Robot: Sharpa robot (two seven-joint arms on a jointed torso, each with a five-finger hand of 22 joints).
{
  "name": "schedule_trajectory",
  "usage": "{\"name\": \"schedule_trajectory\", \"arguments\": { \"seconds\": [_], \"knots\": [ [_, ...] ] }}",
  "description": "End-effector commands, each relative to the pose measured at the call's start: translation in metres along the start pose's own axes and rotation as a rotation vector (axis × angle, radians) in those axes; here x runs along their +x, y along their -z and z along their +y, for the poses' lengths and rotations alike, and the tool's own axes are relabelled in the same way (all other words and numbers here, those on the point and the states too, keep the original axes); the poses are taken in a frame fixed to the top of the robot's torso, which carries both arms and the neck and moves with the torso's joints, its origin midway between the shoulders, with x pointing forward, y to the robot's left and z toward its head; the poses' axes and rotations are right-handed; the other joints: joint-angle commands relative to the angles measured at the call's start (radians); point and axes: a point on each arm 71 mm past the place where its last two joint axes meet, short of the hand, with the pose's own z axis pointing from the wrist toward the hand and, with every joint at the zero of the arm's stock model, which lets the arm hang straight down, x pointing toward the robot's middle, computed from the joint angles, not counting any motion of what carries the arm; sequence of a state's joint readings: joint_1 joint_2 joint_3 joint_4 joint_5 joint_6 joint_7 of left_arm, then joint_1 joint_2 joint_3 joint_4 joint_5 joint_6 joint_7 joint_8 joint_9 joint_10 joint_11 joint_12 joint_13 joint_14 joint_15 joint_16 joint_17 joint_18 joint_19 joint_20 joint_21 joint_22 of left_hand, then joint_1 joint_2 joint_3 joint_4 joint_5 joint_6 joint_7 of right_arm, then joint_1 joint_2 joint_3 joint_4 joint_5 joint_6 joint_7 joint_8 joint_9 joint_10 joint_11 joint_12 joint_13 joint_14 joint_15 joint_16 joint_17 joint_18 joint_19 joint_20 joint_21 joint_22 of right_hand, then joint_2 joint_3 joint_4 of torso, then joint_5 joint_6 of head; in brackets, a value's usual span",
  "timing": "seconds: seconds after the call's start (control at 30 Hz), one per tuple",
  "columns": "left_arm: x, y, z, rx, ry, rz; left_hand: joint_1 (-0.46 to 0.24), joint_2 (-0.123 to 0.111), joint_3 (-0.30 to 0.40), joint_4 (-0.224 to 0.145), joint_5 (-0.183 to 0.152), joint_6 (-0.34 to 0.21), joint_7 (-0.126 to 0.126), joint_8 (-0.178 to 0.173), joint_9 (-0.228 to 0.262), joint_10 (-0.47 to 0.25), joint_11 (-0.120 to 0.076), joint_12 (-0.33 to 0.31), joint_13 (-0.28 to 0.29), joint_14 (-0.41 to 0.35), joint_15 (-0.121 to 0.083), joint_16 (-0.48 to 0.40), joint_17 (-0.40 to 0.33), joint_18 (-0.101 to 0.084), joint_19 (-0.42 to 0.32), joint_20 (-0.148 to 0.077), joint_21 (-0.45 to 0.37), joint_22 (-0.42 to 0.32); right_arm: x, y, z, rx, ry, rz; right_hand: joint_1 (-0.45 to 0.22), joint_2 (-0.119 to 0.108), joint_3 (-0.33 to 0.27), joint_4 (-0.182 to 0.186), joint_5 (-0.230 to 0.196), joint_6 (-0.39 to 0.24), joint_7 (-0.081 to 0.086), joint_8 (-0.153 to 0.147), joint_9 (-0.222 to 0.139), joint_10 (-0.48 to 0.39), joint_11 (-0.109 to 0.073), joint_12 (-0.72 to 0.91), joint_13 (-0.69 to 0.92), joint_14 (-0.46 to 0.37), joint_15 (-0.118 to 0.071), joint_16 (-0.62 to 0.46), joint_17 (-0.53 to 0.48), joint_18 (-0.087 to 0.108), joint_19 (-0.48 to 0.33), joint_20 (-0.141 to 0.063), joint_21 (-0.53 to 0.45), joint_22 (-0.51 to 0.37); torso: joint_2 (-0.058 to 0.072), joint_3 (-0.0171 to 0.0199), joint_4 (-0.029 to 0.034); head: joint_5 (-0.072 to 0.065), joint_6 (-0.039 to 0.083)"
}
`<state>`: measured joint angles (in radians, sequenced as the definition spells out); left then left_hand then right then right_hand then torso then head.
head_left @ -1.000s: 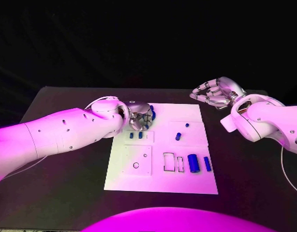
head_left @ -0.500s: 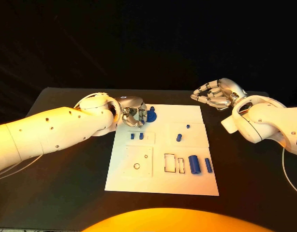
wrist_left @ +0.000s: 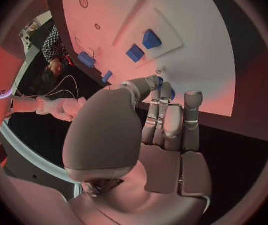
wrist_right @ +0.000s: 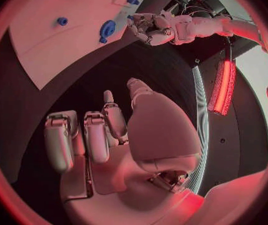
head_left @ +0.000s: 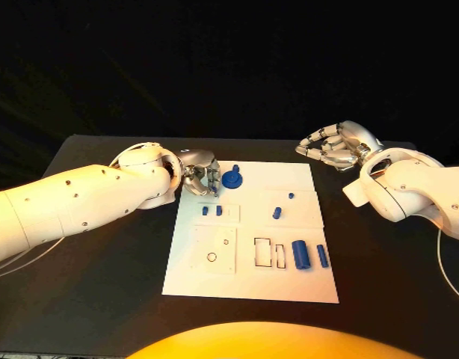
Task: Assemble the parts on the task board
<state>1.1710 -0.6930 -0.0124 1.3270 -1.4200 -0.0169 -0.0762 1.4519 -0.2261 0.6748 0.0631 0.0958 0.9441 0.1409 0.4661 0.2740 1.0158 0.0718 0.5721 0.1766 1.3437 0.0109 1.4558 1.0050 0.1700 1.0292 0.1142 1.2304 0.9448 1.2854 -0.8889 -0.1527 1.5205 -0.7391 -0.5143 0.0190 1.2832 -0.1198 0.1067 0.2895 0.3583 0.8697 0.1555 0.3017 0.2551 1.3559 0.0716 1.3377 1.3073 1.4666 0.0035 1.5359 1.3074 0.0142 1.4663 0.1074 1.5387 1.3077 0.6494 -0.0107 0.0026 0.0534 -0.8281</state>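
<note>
Your left hand (head_left: 199, 180) has drawn back off the far left corner of the task board (head_left: 251, 258), fingers curled, most likely holding a small blue part. The blue round part (head_left: 233, 179) now stands free just beside its fingertips. Seated, probably. Right hand (head_left: 336, 144) idle, partly open, empty.

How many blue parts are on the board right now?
7: round blue gear-like part by the left hand; two small blocks; two mid-board pegs; two long pieces. More may be hidden.
</note>
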Motion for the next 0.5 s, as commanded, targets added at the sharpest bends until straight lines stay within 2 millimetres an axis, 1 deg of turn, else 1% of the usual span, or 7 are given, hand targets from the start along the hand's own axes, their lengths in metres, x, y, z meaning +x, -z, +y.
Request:
{"name": "schedule_trajectory", "arguments": {
  "seconds": [0.03,0.23,0.5],
  "knots": [
    [0.0035,-0.0021,-0.0017,-0.006,0.010,0.046,-0.012,0.001,-0.001,-0.006,-0.003,0.006,-0.001,-0.002,0.001,0.008,0.002,-0.003,0.000,0.002,0.000,0.003,-0.001,-0.020,0.004,0.000,0.001,-0.001,0.0012,0.0001,0.0014,-0.015,0.002,0.008,0.006,0.006,0.002,0.000,0.006,-0.003,-0.002,0.007,-0.001,0.002,-0.002,0.001,0.013,0.081,-0.008,-0.003,0.166,-0.005,0.090,-0.009,-0.002,0.243,0.001,0.0001,-0.0010,0.002,-0.001],
    [0.0055,-0.0048,-0.0026,-0.005,0.010,0.058,-0.014,0.001,-0.001,-0.006,-0.003,0.006,-0.001,-0.003,0.001,0.008,0.002,-0.004,0.000,0.001,0.000,0.003,-0.002,-0.020,0.003,0.000,0.001,-0.002,0.0013,0.0000,0.0014,-0.015,0.002,0.008,0.006,0.006,0.002,0.000,0.006,-0.003,-0.002,0.007,-0.001,0.002,-0.002,0.001,0.013,0.081,-0.008,-0.003,0.166,-0.005,0.090,-0.009,-0.002,0.243,0.001,0.0000,-0.0016,0.002,-0.001],
    [0.0076,-0.0060,-0.0025,-0.004,0.010,0.076,-0.014,0.001,-0.001,-0.006,-0.003,0.007,-0.001,-0.004,0.001,0.009,0.001,-0.005,0.000,0.000,0.000,0.002,-0.005,-0.019,0.000,0.000,-0.001,-0.005,0.0013,-0.0001,0.0015,-0.015,0.002,0.008,0.006,0.006,0.002,0.000,0.006,-0.003,-0.002,0.007,-0.001,0.002,-0.002,0.001,0.013,0.081,-0.008,-0.003,0.166,-0.005,0.090,-0.009,-0.002,0.243,0.001,0.0009,-0.0008,0.001,-0.003]
  ]
}}
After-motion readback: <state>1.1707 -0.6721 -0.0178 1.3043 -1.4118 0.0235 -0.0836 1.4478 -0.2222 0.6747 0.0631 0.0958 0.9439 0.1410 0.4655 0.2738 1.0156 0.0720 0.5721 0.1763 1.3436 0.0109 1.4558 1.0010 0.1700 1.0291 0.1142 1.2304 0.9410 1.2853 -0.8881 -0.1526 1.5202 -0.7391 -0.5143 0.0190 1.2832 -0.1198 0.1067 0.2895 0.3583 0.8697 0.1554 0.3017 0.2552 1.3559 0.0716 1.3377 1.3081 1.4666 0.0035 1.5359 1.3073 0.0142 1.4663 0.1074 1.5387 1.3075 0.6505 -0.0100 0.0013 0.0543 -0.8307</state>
